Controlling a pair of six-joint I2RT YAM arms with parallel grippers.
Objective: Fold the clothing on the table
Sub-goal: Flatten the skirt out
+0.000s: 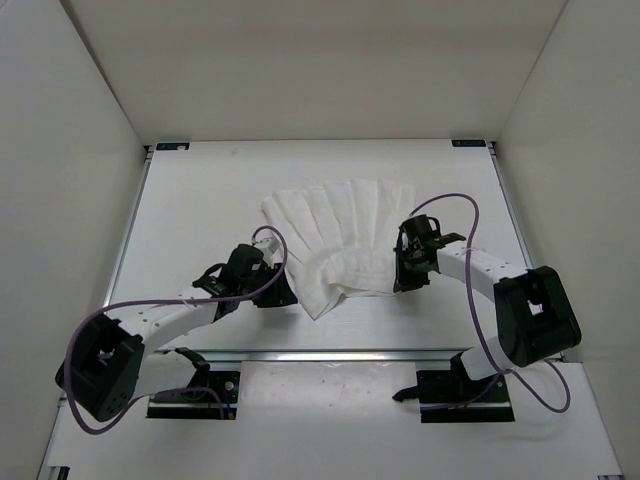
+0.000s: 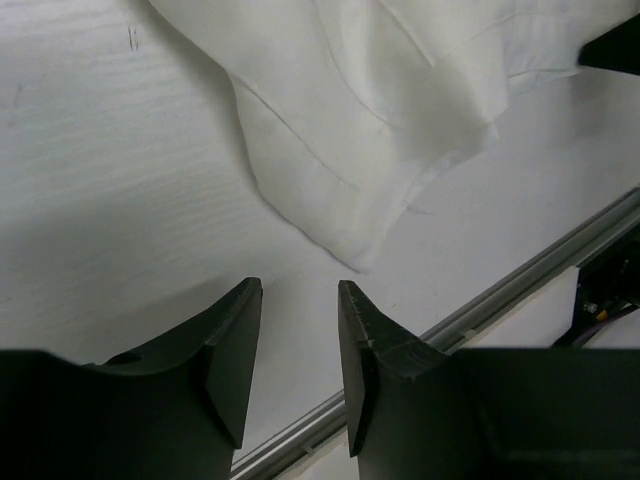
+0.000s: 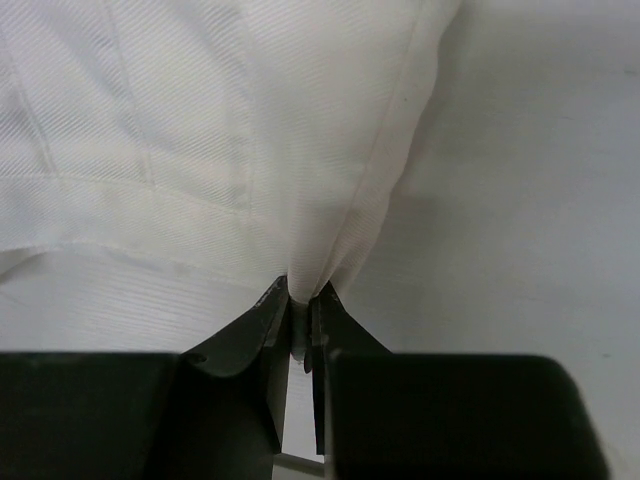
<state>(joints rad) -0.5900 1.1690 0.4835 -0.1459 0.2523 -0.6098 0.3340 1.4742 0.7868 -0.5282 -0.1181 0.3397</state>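
The clothing (image 1: 340,235) is a thin white creased garment fanned out mid-table, its near corner (image 2: 350,255) pointing at the front rail. My left gripper (image 1: 282,296) sits just off that corner. In the left wrist view the left gripper (image 2: 298,290) is open over bare table, with nothing between its fingers and the corner a short way ahead. My right gripper (image 1: 406,280) is at the garment's near right edge. Seen from the right wrist, the right gripper (image 3: 300,297) is shut on a pinched fold of the clothing (image 3: 200,130).
The white table (image 1: 200,200) has a metal rail (image 2: 520,290) along its near edge, close behind the left fingers. White side walls (image 1: 60,200) box in the space. Purple cables (image 1: 475,290) loop off both arms. The right gripper's black tip (image 2: 612,45) shows at the left wrist view's top right.
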